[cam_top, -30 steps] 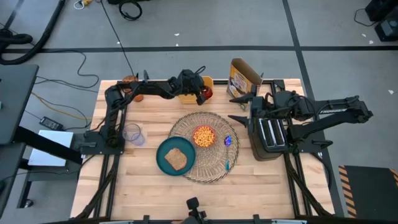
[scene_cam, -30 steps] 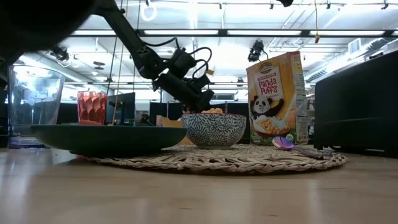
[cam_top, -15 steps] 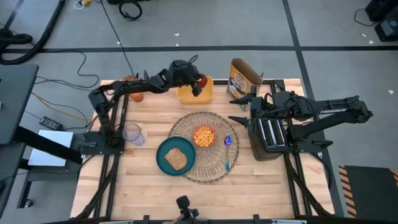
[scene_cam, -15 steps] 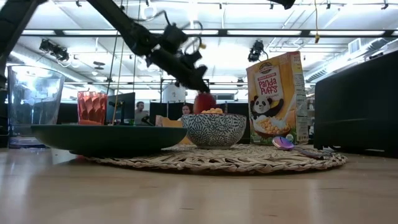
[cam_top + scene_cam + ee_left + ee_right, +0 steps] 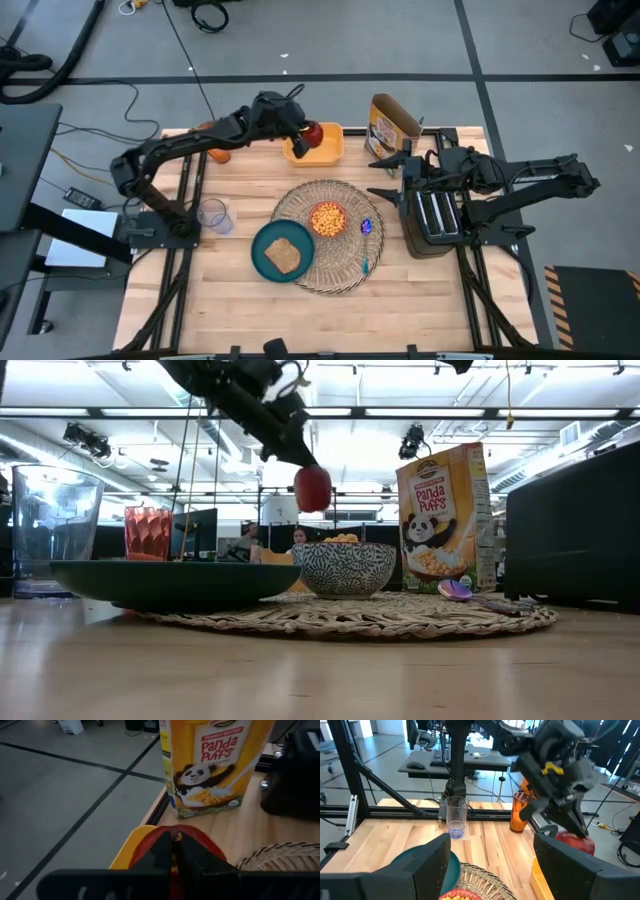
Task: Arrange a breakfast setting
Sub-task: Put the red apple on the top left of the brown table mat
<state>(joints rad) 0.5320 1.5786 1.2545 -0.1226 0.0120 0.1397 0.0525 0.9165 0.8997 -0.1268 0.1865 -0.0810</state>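
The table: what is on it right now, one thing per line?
Placemat: one, straw, round, table middle.
Plate: one, teal, overlapping the placemat's edge on the left arm's side.
Toast: one, brown, on the plate.
Bowl: one, patterned, holding orange cereal, on the placemat.
Utensil: one, blue, on the placemat beside the bowl.
Apple: one, red, held in the air above the tub.
Tub: one, yellow, far edge.
Cereal box: one, yellow, far edge.
Toaster: one, black, right side.
Orange cup: one, far left corner.
Clear glass: one, left side.
Left gripper: shut on the apple.
Right gripper: open, by the toaster.
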